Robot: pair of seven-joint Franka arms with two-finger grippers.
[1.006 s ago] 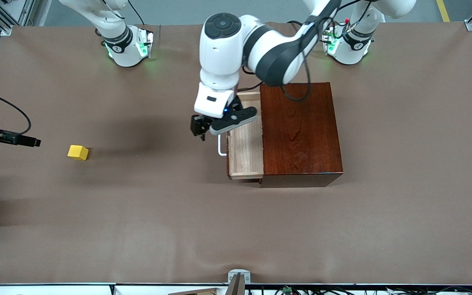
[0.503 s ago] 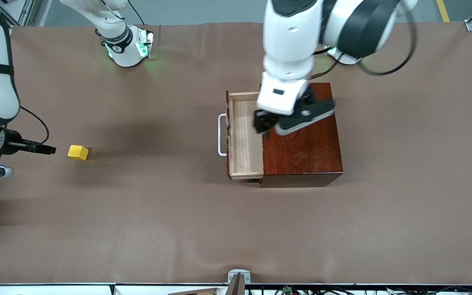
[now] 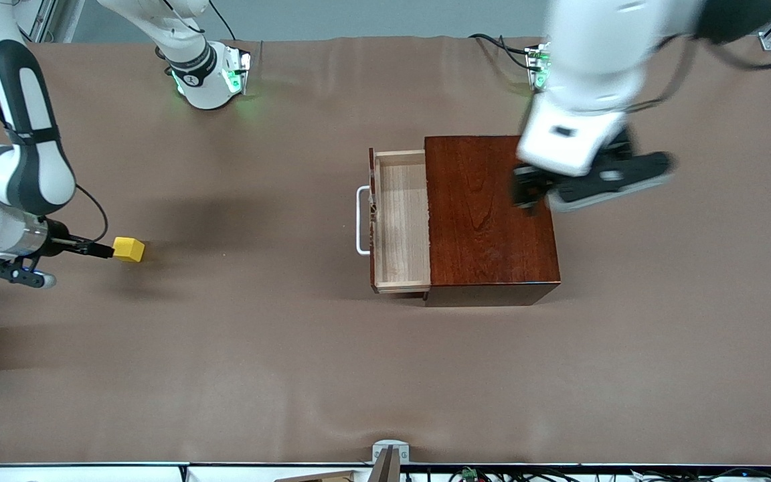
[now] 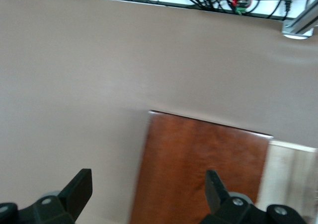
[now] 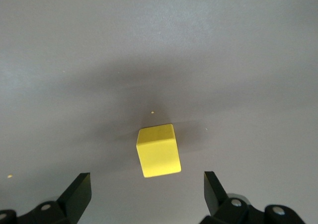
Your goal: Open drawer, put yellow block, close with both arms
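**A:** What are you looking at on the counter [image 3: 225, 375]?

**B:** You have a brown cloth-covered counter filling the frame, with the two arm bases lit green along its top edge. Right of centre in the front view sits the dark mahogany box [image 3: 489, 217], and the drawer [image 3: 400, 221] stands pulled out of it toward the right arm's end of the counter, its pale wood tray bare and its white handle [image 3: 361, 221] at the outer face.

**A:** And the yellow block?

**B:** You will find the yellow block [image 3: 128, 249] at the left of the front view, resting on the counter, well apart from the drawer. In the right wrist view the yellow block [image 5: 158, 157] lies flat on the cloth ahead of the two fingertips.

**A:** Where are your pincers?

**B:** Your right pincer [image 5: 146, 194] is low over the counter at the far left of the front view, beside the block; its jaws are spread wide and hold nothing. Your left pincer [image 4: 149, 194] hangs in the air over the box's edge toward the left arm's end of the counter, at the upper right of the front view, jaws wide apart and empty.
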